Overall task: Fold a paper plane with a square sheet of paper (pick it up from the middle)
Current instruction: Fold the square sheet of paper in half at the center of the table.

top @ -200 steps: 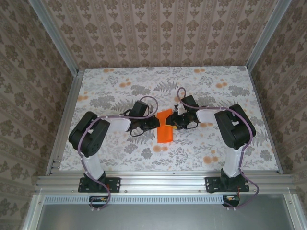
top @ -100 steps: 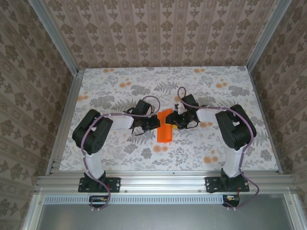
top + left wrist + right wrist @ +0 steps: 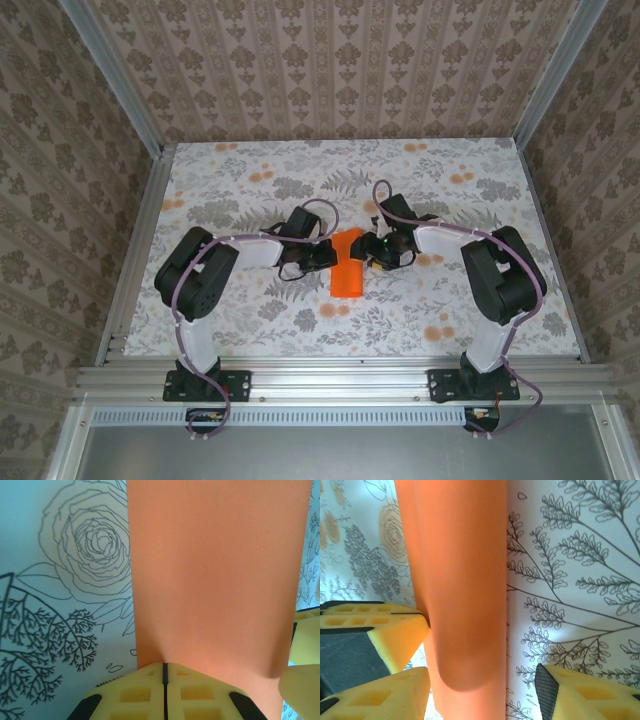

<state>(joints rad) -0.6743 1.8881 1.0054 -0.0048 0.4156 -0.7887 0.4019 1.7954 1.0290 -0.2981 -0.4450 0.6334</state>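
Two arm bases stand at the near edge of the table (image 3: pixel 250 330), and from them both arms reach inward to meet near its middle. The left gripper (image 3: pixel 322 258) comes in from the left side; seen from its own wrist, the left gripper (image 3: pixel 165 666) has its yellow fingers (image 3: pixel 135 692) pressed flat together, pinching the near long edge of the orange sheet of paper (image 3: pixel 215 575). The right gripper (image 3: pixel 368 252) comes in from the opposite side, and in its wrist view the right gripper (image 3: pixel 482 680) stands spread, one finger (image 3: pixel 375 695) on each side of the sheet (image 3: pixel 465 580). The finger on the right of that view is apart from the paper, with bare tablecloth between them. The sheet (image 3: pixel 347 265) is doubled over into a narrow strip lying on the table between the two grippers. Its long axis runs from near to far, leaning slightly to the right at the far end, and its ends are blunt. From the right wrist its doubled edge looks rounded, not sharply creased. Beyond it the flowered table runs on to the patterned back wall (image 3: pixel 340 70).
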